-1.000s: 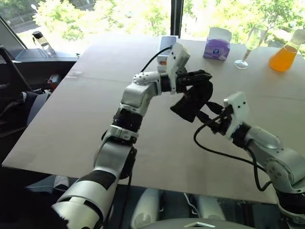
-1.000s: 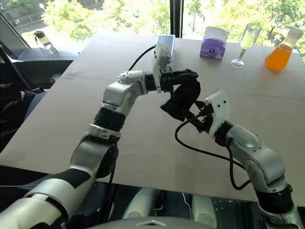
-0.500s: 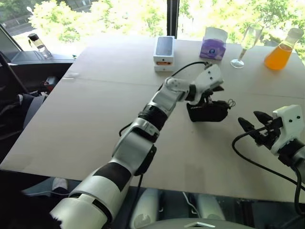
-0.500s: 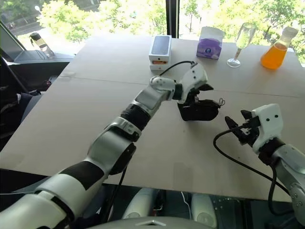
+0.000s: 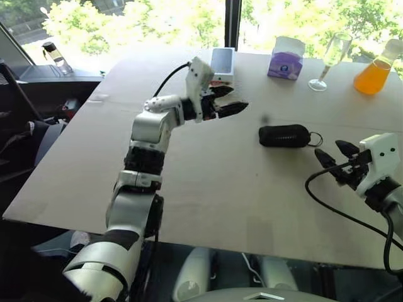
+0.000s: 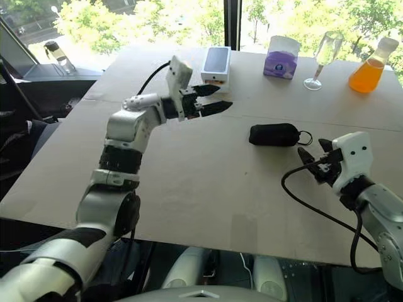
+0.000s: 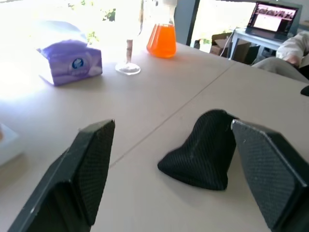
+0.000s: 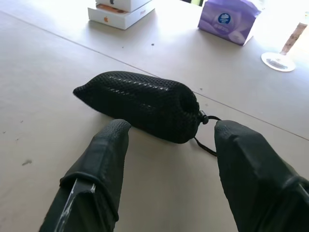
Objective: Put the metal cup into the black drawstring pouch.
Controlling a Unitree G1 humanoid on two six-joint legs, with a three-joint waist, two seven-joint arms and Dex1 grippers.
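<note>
a pale counter stands before bright windows and trees. the black drawstring pouch lies on its side, full and rounded, mouth drawn in; the metal cup is likely inside, so the task looks finished. the left gripper and right gripper hang with fingers spread, grasping nothing. next call: retreat. the white box carries an apple logo; the purple tissue pack bears an unreadable round mark.

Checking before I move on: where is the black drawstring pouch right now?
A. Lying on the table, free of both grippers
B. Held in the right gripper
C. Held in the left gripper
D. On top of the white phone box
A: the black drawstring pouch lies on the table, with the left gripper and the right gripper both open and apart from it.
</note>
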